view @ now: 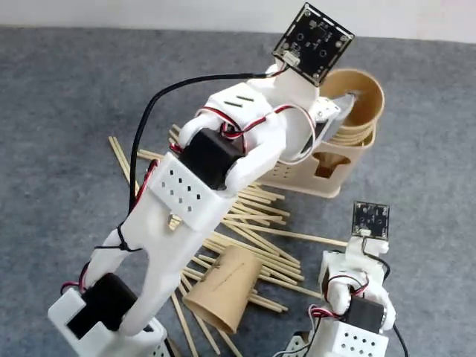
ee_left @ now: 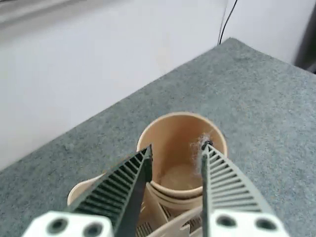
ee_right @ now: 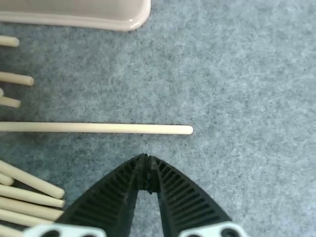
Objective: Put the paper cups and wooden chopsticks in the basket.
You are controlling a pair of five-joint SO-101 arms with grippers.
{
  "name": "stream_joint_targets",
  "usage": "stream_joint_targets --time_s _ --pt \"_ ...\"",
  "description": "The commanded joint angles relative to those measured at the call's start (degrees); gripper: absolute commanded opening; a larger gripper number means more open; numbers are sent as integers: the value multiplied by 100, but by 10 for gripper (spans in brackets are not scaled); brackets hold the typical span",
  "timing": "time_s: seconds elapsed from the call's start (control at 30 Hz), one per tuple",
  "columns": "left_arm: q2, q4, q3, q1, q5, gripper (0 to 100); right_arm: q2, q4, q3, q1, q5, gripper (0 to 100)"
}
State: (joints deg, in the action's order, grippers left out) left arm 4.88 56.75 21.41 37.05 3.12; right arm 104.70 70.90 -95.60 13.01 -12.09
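Stacked paper cups stand upright in the beige basket at the back right. My left gripper hangs open over the top cup's mouth, one finger near its inner wall. Another paper cup lies on its side on the scattered wooden chopsticks in the middle of the table. My right gripper is shut and empty just above the grey mat, close to the end of a single chopstick. A corner of the basket lies beyond that stick.
The left arm stretches diagonally over the chopstick pile and hides part of it. The right arm sits at the front right. Bare grey mat lies right of the basket and along the far left.
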Motion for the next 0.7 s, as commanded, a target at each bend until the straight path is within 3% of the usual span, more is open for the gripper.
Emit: stream_joint_targets --time_s 0.0,0.67 --pt "-154 -721 -198 48 26 168 66 -4 -690 57 -9 5" --pt "-233 -721 -1859 84 35 168 66 -4 -690 57 -9 5"
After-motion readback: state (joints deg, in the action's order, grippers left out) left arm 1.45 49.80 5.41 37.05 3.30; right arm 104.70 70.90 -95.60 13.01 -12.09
